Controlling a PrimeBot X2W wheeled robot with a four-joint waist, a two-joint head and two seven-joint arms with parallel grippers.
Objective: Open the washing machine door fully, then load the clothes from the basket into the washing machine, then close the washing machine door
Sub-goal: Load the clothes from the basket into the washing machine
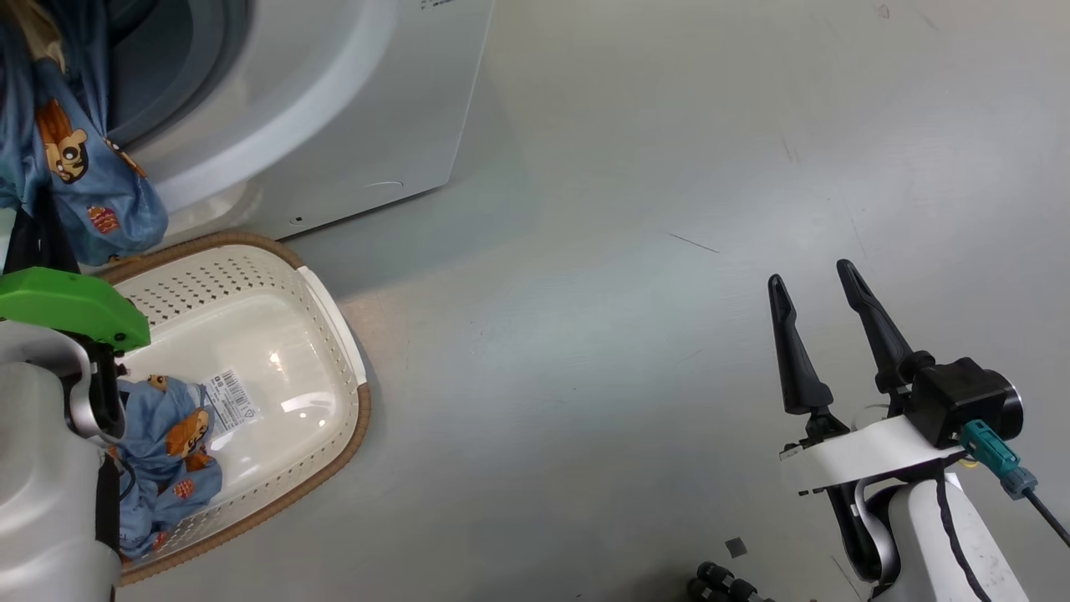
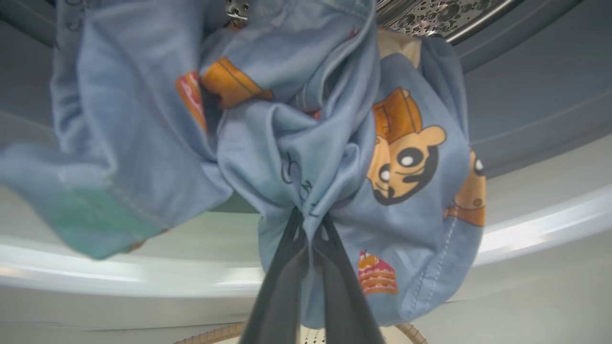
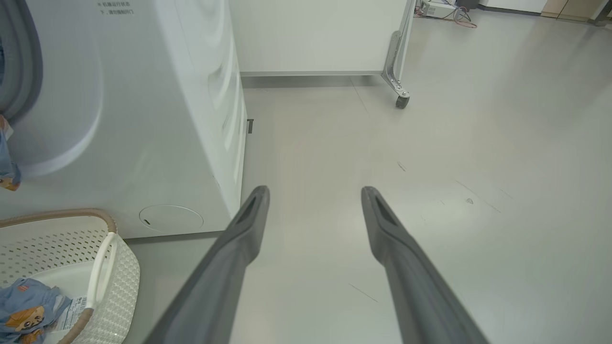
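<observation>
The left gripper (image 2: 311,220) pinched a blue bear-print garment (image 2: 334,157), which bunched around its fingertips at the washing machine's (image 1: 334,109) open mouth, while another garment (image 1: 167,451) lay in the basket (image 1: 334,322) at the washing machine's foot and the right gripper (image 1: 810,274) stood spread and empty beside the washing machine.

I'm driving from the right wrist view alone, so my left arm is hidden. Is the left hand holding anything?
Observer: Yes. The left hand is shut on a blue bear-print garment, bunched tightly.
Operator: Where is it against the washing machine?
Observer: Right at the opening; the steel drum shows just beyond the cloth.
Operator: I see one blue piece in the basket. More there?
Observer: The head view shows that piece beside a barcode sticker; the left arm hides the basket's near corner.
</observation>
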